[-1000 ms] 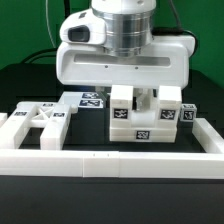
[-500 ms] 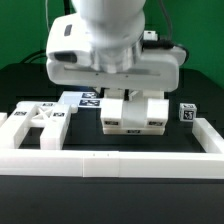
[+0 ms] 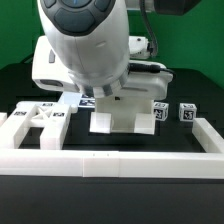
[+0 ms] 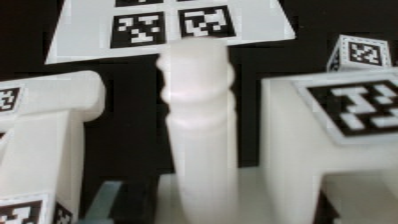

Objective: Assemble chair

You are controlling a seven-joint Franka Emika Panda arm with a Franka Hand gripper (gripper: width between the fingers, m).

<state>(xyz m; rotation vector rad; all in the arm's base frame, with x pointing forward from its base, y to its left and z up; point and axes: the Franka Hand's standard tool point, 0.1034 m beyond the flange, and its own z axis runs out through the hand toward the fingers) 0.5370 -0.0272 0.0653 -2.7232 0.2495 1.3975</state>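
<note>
**Exterior view:** The Panda's bulky wrist is filling the middle of the frame and hiding its own end effector (image 3: 120, 100). Directly below it the chair sub-assembly (image 3: 118, 120) is sitting low over the dark counter (image 3: 110, 205). Whether it is touching the surface cannot be told. Two small cubes (image 3: 186, 113) are waiting just beside it on the exterior view's right. A flat slotted panel (image 3: 38, 116) is lying well apart on the left, and the white border rail (image 3: 110, 162) is running across the front.

The nearest hazard appears to be the closer cube. Any swing or turn of the sub-assembly towards that side is likely to knock it off its spot.

**Wrist view:** A rounded post (image 4: 196, 110) is standing dead centre and very close to the lens. Tagged blocks are flanking it on both sides (image 4: 365, 110) (image 4: 36, 120), and the marker board (image 4: 169, 30) is lying beyond. The fingertips themselves are not showing clearly. The way the part is sitting tight and centred suggests the end effector is clamping the sub-assembly.

A narrow grip on a round post is inviting trouble, since the piece could rotate or slide between the pads. If the joined parts are only loosely seated, tilting may be working them apart. The arm is also covering some tags from outside.
</note>
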